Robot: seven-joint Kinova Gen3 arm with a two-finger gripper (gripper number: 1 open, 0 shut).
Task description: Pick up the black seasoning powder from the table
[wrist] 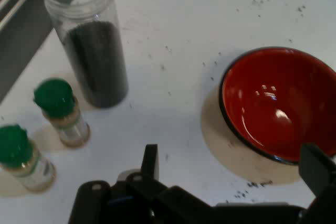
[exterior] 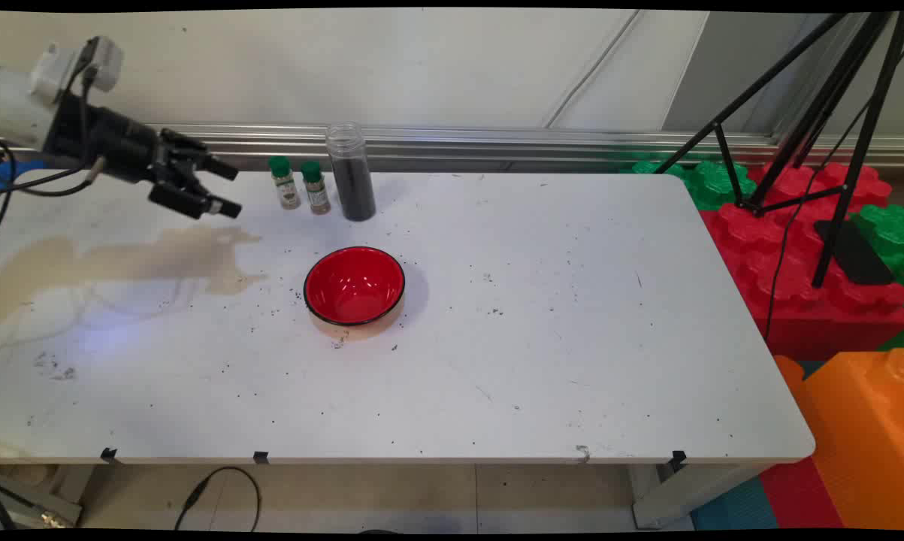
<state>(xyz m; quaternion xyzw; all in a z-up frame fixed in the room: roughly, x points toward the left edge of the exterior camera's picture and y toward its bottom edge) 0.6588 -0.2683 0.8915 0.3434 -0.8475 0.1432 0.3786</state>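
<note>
Main view: the claw (exterior: 222, 188) hangs released, empty, above the desk's (exterior: 542, 330) far left, beside two green-capped shakers (exterior: 301, 185) whose labels are unreadable. A jar (exterior: 350, 173) of dark grains stands beside them, a red bowl (exterior: 354, 285) nearer.

Hand view: the bowl (wrist: 278, 103) is cut off at the right edge, with the jar (wrist: 92, 51) and shakers (wrist: 44, 129) left.

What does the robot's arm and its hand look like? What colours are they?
The arm is white and rounded, with a small white box on top near its end. Black cables hang from it, and a bit of blue shows beside them. The gripper is black, built from jointed bars, and ends in two chunky black fingers.
</note>
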